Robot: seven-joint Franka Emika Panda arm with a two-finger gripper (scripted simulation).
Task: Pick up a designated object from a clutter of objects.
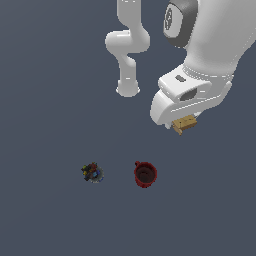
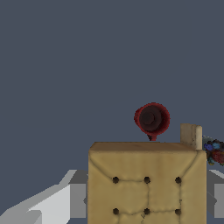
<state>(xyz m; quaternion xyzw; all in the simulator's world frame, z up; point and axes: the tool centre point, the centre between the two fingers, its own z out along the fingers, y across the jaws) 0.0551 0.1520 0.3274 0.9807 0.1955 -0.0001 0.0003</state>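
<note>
Counting the items: three small things in all, one tan block, one dark red mug, one dark multicoloured lump.
Arm: one white arm (image 1: 200,60), reaching in from the top of the exterior view, its wrist housing covering most of the hand.
Tan block (image 1: 184,124): one; squarish and flat, with a cracker-like grid of dimples that fills the foreground of the wrist view (image 2: 146,183); in the exterior view only a corner of it pokes out beneath the white housing.
Block relative to the jaws (image 2: 146,197): it sits between them, a grey finger (image 2: 78,194) against one side and a sliver of another finger at the opposite side.
Jaws' state: closed onto the tan block as wide as the block itself; nothing else is in their hold.
Height of the block: it is clear of the bench (image 1: 45,100), not resting on it.
Red mug (image 1: 145,174): one; upright on the bench, mouth up, well apart from the block and below it in the exterior view; seen beyond the block in the wrist view (image 2: 151,119).
Multicoloured lump (image 1: 92,173): one; roundish, on the bench, on the exterior view's left of the mug and apart from it; just visible at the wrist view's edge (image 2: 215,152).
Bench: plain dark grey-blue surface.
</note>
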